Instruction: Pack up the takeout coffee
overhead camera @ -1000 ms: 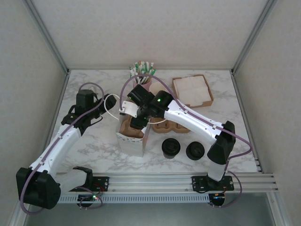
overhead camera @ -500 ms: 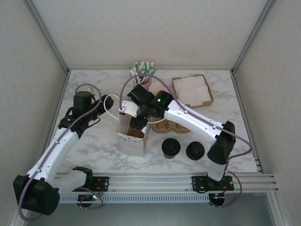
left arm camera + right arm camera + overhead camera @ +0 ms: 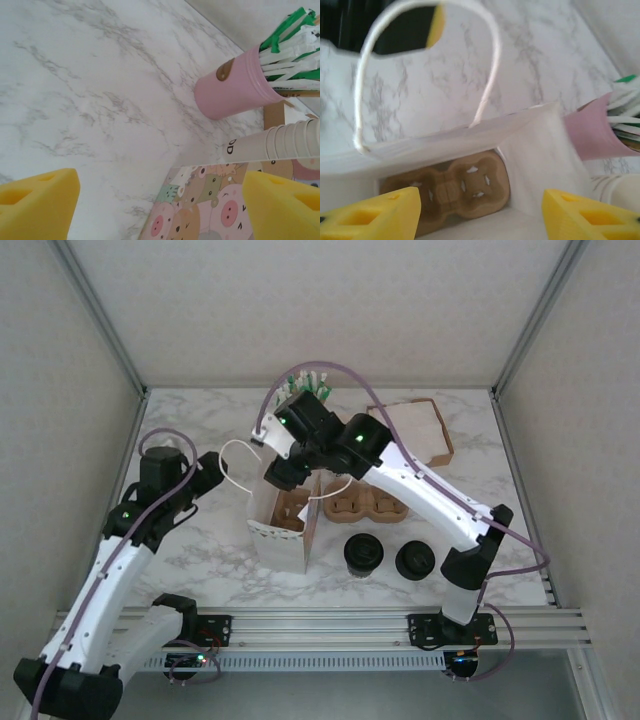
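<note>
The takeout coffee (image 3: 363,555) and a second lidded cup (image 3: 415,560) stood by the table's (image 3: 200,420) near edge, just right of the paper bag (image 3: 280,540). The right gripper (image 3: 283,476) gaped empty over the bag's mouth, behind them; the left gripper (image 3: 212,470) gaped empty left of the bag.

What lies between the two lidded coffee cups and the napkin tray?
A brown cardboard cup carrier lies there; the top external view shows it.

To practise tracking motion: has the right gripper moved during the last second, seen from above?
Yes. The right gripper has risen out of the paper bag, toward the straw cup at the far edge.
</note>
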Robot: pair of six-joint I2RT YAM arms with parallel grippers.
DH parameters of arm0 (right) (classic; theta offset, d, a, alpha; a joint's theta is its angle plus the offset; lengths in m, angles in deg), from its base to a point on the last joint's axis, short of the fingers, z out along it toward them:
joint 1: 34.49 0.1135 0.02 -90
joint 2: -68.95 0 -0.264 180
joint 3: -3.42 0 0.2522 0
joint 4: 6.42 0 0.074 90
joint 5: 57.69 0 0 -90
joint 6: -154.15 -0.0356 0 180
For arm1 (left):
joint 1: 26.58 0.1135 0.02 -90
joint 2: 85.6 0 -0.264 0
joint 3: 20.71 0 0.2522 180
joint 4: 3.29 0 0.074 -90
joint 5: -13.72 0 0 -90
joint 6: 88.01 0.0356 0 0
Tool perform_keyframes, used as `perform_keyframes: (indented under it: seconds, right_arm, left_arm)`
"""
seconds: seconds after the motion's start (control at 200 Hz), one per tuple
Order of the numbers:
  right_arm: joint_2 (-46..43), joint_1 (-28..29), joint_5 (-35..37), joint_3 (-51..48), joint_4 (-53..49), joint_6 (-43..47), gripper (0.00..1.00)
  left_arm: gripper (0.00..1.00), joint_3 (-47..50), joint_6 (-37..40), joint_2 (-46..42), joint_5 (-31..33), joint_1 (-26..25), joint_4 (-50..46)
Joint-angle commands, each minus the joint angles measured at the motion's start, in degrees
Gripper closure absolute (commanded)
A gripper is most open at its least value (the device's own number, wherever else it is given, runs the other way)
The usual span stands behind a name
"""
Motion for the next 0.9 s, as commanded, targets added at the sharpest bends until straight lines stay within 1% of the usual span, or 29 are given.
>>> perform_keyframes:
  seconds: [0.0,0.125,0.185,0.305,0.445,0.531,0.636,0.716,0.791,0.896]
  right_arm:
    - [-4.09,0.81,2.27,3.83,-4.25,-8.46,0.25]
    - [-7.72,0.80,6.67,3.89,-6.64,-14.78,0.18]
    - [-9.94,0.81,8.74,2.44,-8.55,-17.37,0.18]
    - [-17.06,0.80,13.76,-5.82,-9.32,-21.94,0.17]
    - [-26.78,0.81,19.40,-17.52,-10.01,-27.45,0.15]
    - [-32.47,0.84,19.72,-24.10,-11.49,-31.16,0.13]
    - [-38.67,0.84,19.42,-30.81,-13.45,-36.17,0.12]
    - [-42.97,0.83,19.24,-36.17,-14.22,-39.30,0.12]
    - [-45.72,0.84,18.23,-40.37,-14.61,-41.69,0.12]
    - [-47.68,0.83,16.59,-46.90,-13.97,-44.15,0.13]
  left_arm:
    - [0.14,-1.49,0.24,-2.86,3.42,0.31,-6.73]
    - [0.12,-2.09,-0.24,-5.82,3.17,0.31,-9.52]
    - [0.12,-2.20,-0.24,-7.47,3.10,0.31,-10.54]
    - [0.13,-2.53,-0.31,-10.41,1.76,0.23,-12.85]
    - [0.13,-3.78,-0.77,-12.40,-2.49,0.24,-14.07]
    - [0.14,-5.31,-0.81,-13.34,-4.43,0.22,-15.55]
    - [0.14,-6.45,-0.23,-14.01,-8.80,0.22,-16.79]
    - [0.17,-6.86,-0.41,-14.19,-11.72,0.09,-17.68]
    - [0.20,-6.28,-1.07,-14.38,-15.52,-0.08,-16.73]
    - [0.21,-4.15,-1.91,-15.15,-21.46,-0.86,-13.91]
